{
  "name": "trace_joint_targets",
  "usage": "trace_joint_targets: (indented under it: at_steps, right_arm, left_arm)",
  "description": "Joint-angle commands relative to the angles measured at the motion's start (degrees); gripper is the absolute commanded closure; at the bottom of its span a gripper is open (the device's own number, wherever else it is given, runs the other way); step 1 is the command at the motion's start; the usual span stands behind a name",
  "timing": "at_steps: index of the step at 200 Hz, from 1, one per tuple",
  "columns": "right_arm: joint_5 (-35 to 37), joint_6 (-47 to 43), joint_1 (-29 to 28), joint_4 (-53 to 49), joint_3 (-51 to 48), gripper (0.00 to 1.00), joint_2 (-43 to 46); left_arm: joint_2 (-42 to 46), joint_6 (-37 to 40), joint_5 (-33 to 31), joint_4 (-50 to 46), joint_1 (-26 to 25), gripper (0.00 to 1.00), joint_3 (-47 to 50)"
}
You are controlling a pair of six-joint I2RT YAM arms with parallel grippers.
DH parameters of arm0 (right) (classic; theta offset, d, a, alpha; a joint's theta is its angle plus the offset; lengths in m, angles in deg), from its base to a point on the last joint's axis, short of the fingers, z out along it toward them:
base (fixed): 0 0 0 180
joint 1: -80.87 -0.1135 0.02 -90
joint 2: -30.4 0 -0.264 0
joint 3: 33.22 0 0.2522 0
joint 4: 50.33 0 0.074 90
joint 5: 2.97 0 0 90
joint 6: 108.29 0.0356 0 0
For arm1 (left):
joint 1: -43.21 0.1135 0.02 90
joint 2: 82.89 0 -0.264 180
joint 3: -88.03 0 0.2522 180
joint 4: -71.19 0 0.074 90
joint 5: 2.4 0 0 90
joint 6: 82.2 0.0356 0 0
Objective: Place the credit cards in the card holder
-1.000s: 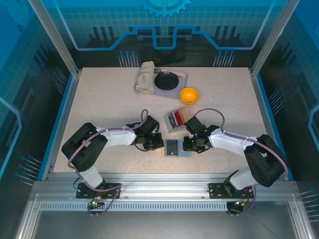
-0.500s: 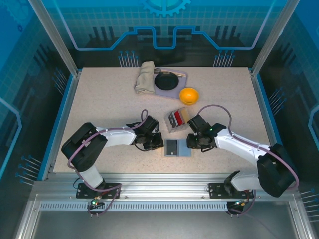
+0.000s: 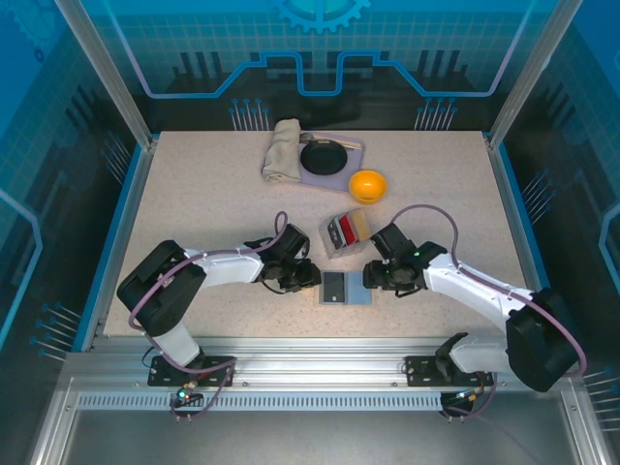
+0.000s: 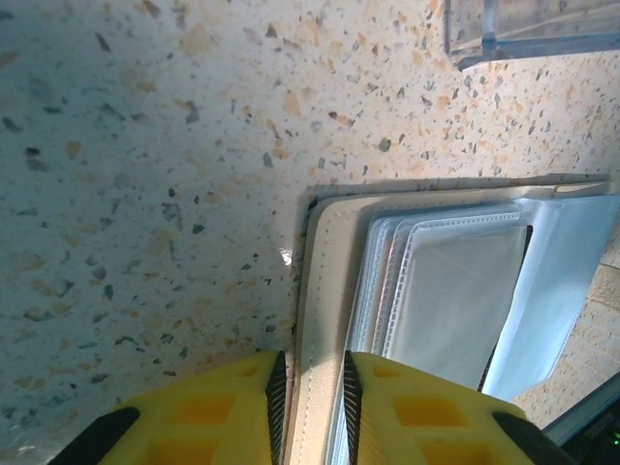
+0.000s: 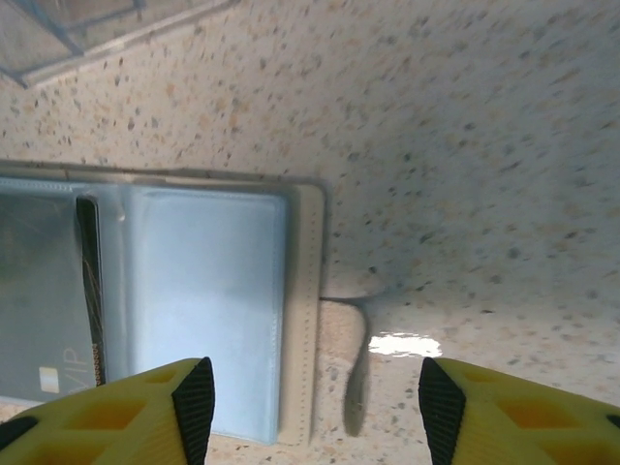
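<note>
The flat folding card holder [image 3: 355, 290], cream outside and grey-blue inside, lies open on the speckled worktop [image 3: 194, 194] near its front edge, between the 2 arms. A black plastic credit card [image 3: 334, 287] sits in its left half. The left tool [image 4: 315, 392] straddles the holder's cream left edge with a narrow gap; whether it pinches I cannot tell. The right tool [image 5: 315, 412] stands wide apart at the holder's right edge, holding nothing.
</note>
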Motion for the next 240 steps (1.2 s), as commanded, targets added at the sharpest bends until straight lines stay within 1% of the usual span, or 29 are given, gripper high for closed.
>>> trace_joint_targets:
  at_steps: [1, 29, 53, 90, 110, 119, 138, 161, 176, 207, 229, 240]
  right_arm:
    - [-4.7, 0.6, 0.4, 3.4, -1.3, 0.42, -2.6]
    - [-5.4, 0.7, 0.5, 4.4, -1.4, 0.46, -5.8]
    - [-6.5, 0.8, 0.5, 6.2, -2.0, 0.47, -6.8]
    - [-6.6, 1.0, 0.4, 6.6, -2.1, 0.55, -9.0]
    - [-6.4, 1.1, 0.4, 6.6, -2.1, 0.58, -9.7]
    - [-6.4, 1.1, 0.5, 6.4, -2.1, 0.58, -9.8]
    - [-5.2, 1.2, 0.3, 5.3, -1.7, 0.56, -9.3]
    - [-2.5, 0.8, -0.2, 2.4, -0.3, 0.49, -8.1]
    - [-1.0, 0.4, -0.6, 0.3, 0.7, 0.47, -7.7]
    - [1.5, 0.4, -2.2, -2.9, 2.4, 0.41, -9.3]
    - [4.0, 1.2, -3.2, -4.8, 3.4, 0.39, -11.3]
    - [4.1, 1.2, -3.3, -4.5, 3.3, 0.4, -12.0]
  left_arm:
    - [0.3, 0.3, 1.9, 1.0, -0.3, 0.72, 0.2]
    - [-0.8, 0.3, 4.0, 2.1, -0.3, 0.71, -0.2]
    - [-1.4, 0.3, 5.1, 2.8, -0.3, 0.71, -0.4]
    - [-2.5, -0.3, 6.5, 3.9, -0.4, 0.77, -0.8]
    - [-2.2, -0.3, 6.5, 3.6, -0.3, 0.79, -1.0]
    - [-1.9, -0.2, 6.4, 3.6, -0.3, 0.82, -1.0]
    - [-1.5, -0.1, 6.2, 3.2, -0.3, 0.86, -1.1]
    - [-1.2, 0.1, 5.9, 2.5, -0.4, 0.91, -1.4]
    - [-0.9, 0.2, 5.4, 2.1, -0.4, 0.94, -1.4]
    - [-0.3, 0.1, 4.8, 1.8, -0.3, 1.0, -1.3]
    - [0.2, 0.1, 4.7, 1.8, -0.2, 1.0, -1.4]
    - [0.4, 0.1, 4.8, 1.8, -0.3, 1.0, -1.4]
